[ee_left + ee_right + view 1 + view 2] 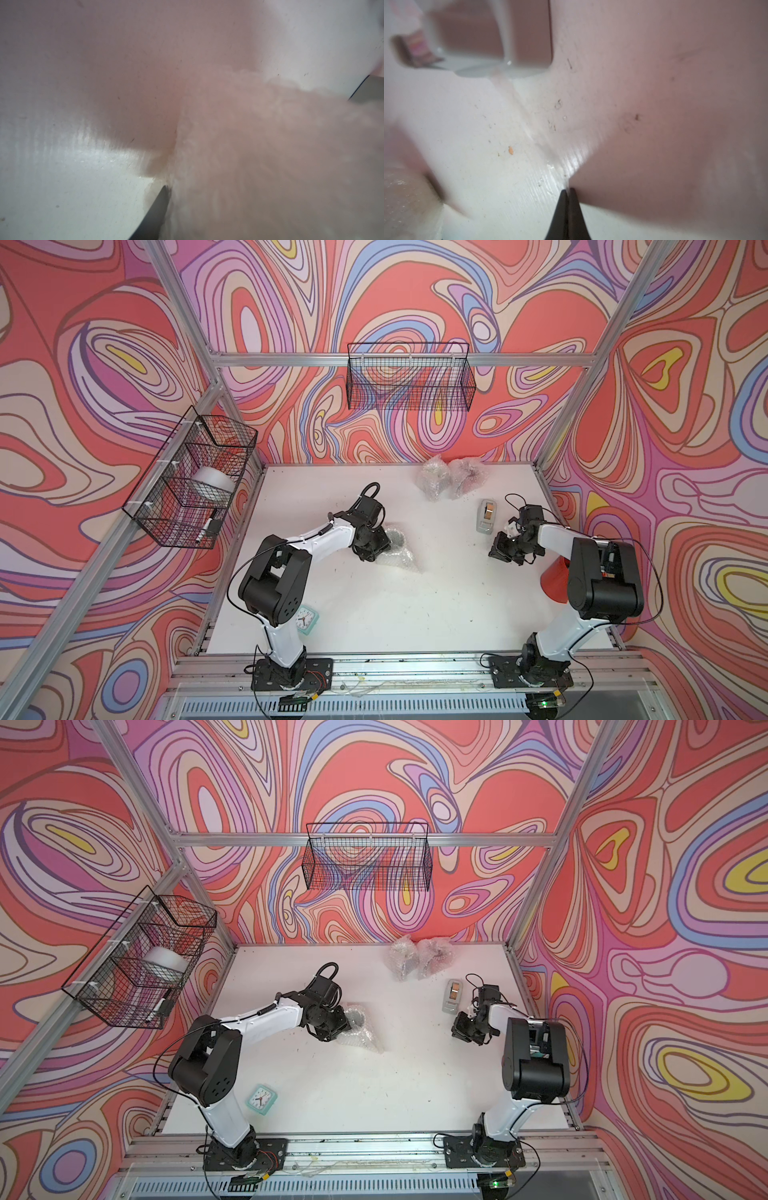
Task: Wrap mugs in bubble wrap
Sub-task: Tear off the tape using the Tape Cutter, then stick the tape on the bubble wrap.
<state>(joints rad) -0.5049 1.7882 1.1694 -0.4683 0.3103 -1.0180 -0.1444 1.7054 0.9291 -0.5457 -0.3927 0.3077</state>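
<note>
A pale mug (397,539) lies on its side in the middle of the white table (374,614), bundled in clear bubble wrap (405,562) in both top views (363,1040). My left gripper (376,549) is shut on this bundle. In the left wrist view blurred wrap (259,155) fills the space between its fingers (154,212). Two more wrapped bundles (432,479) (467,477) lie at the back. My right gripper (568,192) is shut. A thin clear strip of tape (527,122) runs from the grey tape dispenser (477,68) to its tips.
The tape dispenser (487,516) stands just behind the right gripper (505,551). A red cup (555,578) is half hidden by the right arm. A mint clock (306,617) sits near the left arm's base. Wire baskets hang on the left (195,481) and the back wall (409,381).
</note>
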